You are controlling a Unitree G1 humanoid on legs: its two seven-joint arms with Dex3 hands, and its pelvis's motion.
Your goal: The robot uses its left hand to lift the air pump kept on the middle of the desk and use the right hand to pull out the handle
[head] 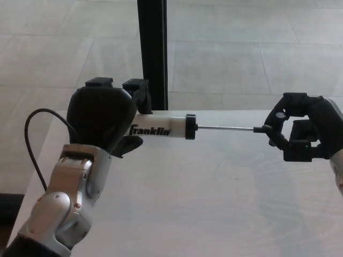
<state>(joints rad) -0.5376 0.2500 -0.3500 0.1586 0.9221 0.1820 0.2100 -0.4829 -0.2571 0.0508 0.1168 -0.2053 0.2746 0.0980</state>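
A white air pump with black "Franklin" lettering and a black end cap hangs level above the pale desk. My left hand is shut on its barrel at picture left. A thin metal rod runs out of the cap to the right. At the rod's far end, my right hand is shut on the black handle. The barrel's left end is hidden behind my left hand.
A black post stands upright behind the desk, just behind the pump. A black cable loops beside my left forearm. Pale tiled floor lies beyond the desk's far edge.
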